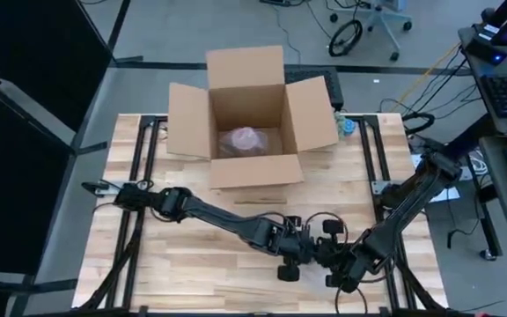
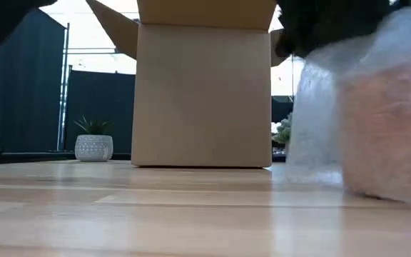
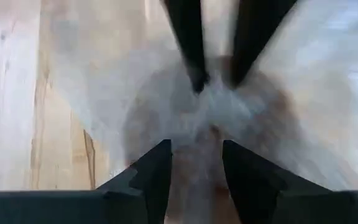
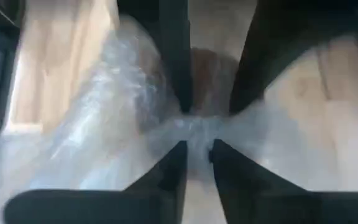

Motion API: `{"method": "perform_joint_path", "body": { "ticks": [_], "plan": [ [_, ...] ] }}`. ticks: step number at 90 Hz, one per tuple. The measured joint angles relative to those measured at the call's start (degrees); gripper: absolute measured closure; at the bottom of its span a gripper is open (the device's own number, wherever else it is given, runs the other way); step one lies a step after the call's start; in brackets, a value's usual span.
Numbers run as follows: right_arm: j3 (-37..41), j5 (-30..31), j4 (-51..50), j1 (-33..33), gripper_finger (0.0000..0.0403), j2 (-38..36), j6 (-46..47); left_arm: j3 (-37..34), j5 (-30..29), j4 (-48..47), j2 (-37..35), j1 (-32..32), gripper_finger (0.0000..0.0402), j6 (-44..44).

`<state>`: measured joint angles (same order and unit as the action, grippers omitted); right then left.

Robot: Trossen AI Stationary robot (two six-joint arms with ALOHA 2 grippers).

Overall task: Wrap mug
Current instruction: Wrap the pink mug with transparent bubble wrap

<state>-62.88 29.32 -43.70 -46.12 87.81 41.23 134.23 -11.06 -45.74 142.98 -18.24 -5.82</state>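
A box sits on the table at 12 o'clock, open on top, with a bundle inside it. The two grippers meet near 5 o'clock, the left gripper just beside the right gripper. A wrapped mug lies between them. A plant pot stands on the table at its back edge.

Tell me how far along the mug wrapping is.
Done: one wrapped bundle already sits in the open cardboard box. In hand: the left end effector and right end effector both pinch bubble wrap gathered over the reddish mug at the table's near edge. Left: finishing the wrap, probably boxing it.
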Motion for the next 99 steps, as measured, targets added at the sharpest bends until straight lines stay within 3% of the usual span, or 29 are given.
{"method": "perform_joint_path", "body": {
  "ticks": [21,54,66,79,89,99],
  "plan": [
    [-4.0,0.0,-7.0,0.4,0.0275,0.1,-3.5,0.0,0.0,0.1,-0.1,-0.1,0.0268,0.2],
    [-17.7,-4.7,-26.1,-1.4,0.0269,0.0,-0.2,0.1,0.1,0.5,-0.2,-0.1,0.0268,0.3],
    [-21.5,-6.4,-34.2,-5.2,0.0269,-0.3,8.5,0.1,0.1,0.3,-0.4,-0.1,0.0268,0.3],
    [-19.9,-7.2,-39.0,-13.5,0.0269,-0.2,24.0,0.1,0.4,0.0,-0.3,-0.2,0.0268,0.2],
    [-14.0,-5.2,-35.1,-20.4,0.0269,-0.2,36.2,0.1,0.5,0.0,-0.3,-0.1,0.0268,0.2],
    [-4.5,-1.9,-23.5,-24.2,0.0269,0.0,44.2,0.1,0.5,0.1,-0.3,-0.2,0.0268,0.1]
  ]
}}
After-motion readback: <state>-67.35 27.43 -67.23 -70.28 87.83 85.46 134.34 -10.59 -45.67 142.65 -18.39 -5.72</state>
